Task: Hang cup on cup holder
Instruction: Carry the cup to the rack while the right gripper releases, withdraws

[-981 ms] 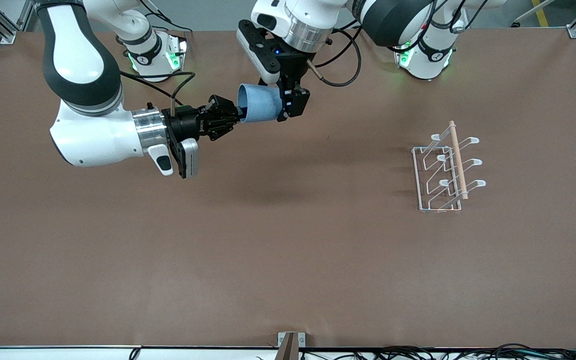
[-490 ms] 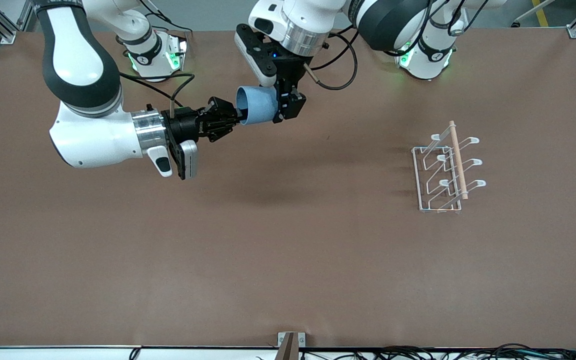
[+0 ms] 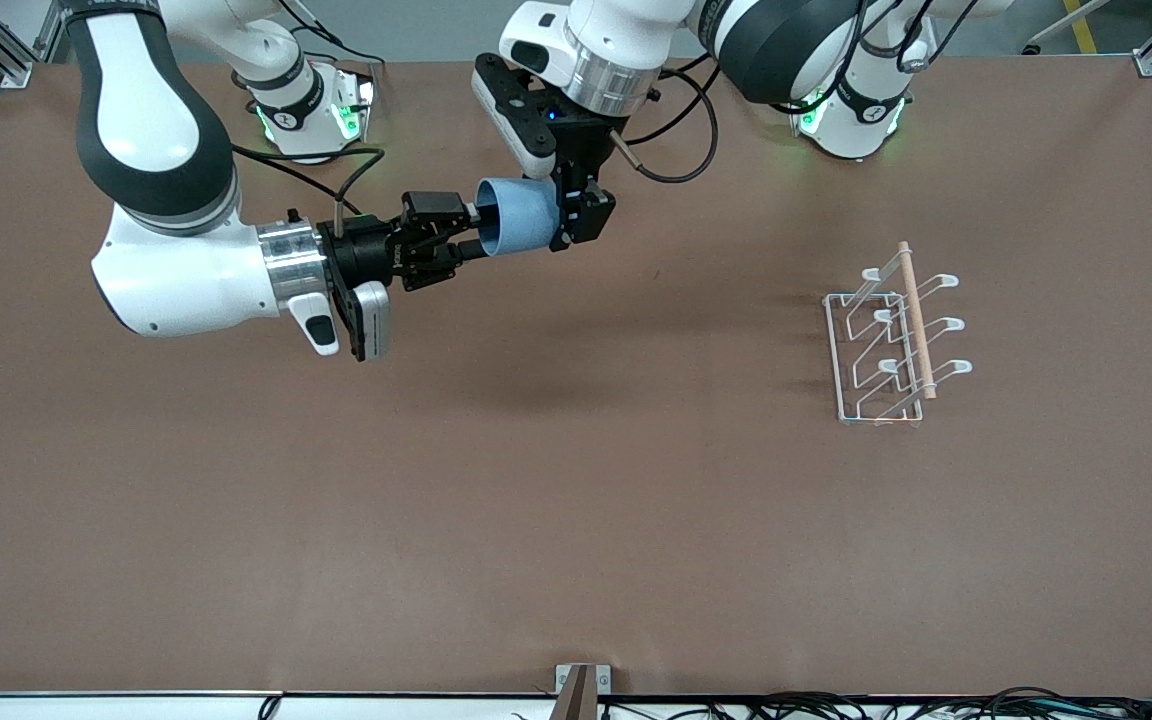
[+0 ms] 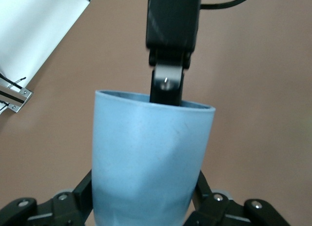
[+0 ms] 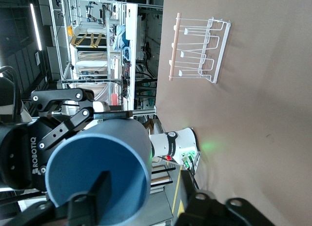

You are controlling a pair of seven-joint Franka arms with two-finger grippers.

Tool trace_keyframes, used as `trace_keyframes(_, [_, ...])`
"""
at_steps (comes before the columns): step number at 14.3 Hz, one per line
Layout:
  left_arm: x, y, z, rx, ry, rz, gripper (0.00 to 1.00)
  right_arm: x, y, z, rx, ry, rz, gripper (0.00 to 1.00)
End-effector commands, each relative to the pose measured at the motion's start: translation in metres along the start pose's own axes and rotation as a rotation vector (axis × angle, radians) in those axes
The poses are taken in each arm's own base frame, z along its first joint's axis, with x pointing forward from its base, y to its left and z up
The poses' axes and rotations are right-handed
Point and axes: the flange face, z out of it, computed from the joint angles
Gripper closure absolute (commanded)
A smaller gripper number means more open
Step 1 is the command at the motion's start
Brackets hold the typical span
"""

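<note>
The light-blue cup [image 3: 516, 228] hangs in the air on its side, over the table's part near the robots' bases. My left gripper [image 3: 576, 212] is shut on the cup's narrow end; in the left wrist view the cup [image 4: 151, 157] fills the space between the fingers [image 4: 202, 187]. My right gripper [image 3: 464, 228] is open at the cup's mouth. In the right wrist view one of its fingers [image 5: 95, 194] is inside the cup [image 5: 97, 172] and the other is well outside the wall. The white wire cup holder [image 3: 891, 340] with its wooden rod stands toward the left arm's end and holds nothing; it also shows in the right wrist view [image 5: 200, 50].
The brown table [image 3: 576, 500] is bare around the rack. A small metal bracket [image 3: 581, 680] sits at the table's edge nearest the front camera. Cables run along that edge.
My right gripper has opened and let go of the cup's rim. The cup stays in my left gripper, a little lower in the front view than a second ago.
</note>
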Motion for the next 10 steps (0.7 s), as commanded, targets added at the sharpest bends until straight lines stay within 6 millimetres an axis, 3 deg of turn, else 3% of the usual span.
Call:
trace_keyframes(1, [-0.008,-0.013,0.0,0.018,-0.061,-0.005,0.71,-0.001,0.003,-0.014,0.01,0.016,-0.008,0.0])
trace_keyframes(4, [-0.03,-0.036,0.011,0.032,-0.204,-0.033,0.7,-0.005,0.011,-0.043,-0.082,0.035,-0.01,0.0])
trace_keyframes(7, [-0.065,-0.071,0.021,0.066,-0.396,-0.063,0.69,-0.019,0.019,-0.092,-0.269,0.055,-0.015,0.0])
trace_keyframes(10, [-0.113,-0.122,0.04,0.072,-0.62,-0.032,0.69,-0.036,0.021,-0.14,-0.44,0.071,-0.021,0.0])
